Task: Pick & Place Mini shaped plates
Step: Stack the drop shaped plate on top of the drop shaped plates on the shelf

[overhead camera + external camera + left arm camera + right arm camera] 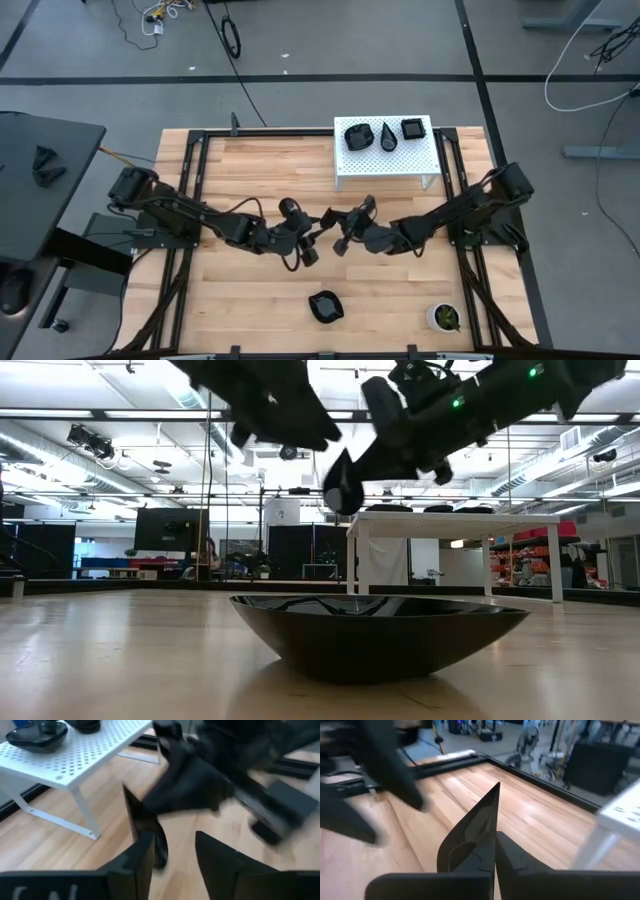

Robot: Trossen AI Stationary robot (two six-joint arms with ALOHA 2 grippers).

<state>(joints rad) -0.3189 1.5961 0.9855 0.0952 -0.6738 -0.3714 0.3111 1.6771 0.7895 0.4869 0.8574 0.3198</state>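
A black teardrop-shaped mini plate (pixel 472 832) hangs in the air over the middle of the table, with my right gripper (pixel 495 857) shut on it. From the table's left side my left gripper (pixel 175 862) faces it, open, with both fingers on the same side of the plate (pixel 145 822). In the high view the two grippers meet at the table's centre, left (pixel 312 240) and right (pixel 345 238). Three more mini plates (pixel 357 136) (pixel 388 137) (pixel 412 129) lie on a white shelf (pixel 385 165). Another plate (pixel 325 306) rests on the table near the front edge. My right gripper pinches the teardrop plate's wide end (pixel 482 855) between its two fingers, coming almost level from the table's right side. The plate stands on edge, its pointed tip (pixel 497 786) away from the fingers, lifted clear of the table. My left gripper: I cannot tell whether one finger (pixel 142 857) touches the plate.
The white perforated shelf (pixel 75 757) stands on legs at the back, right of centre. A small white cup (pixel 445 317) with green contents sits at the near right. The front plate (pixel 380 635) fills the low view's foreground. A black frame (pixel 200 160) borders the wooden table.
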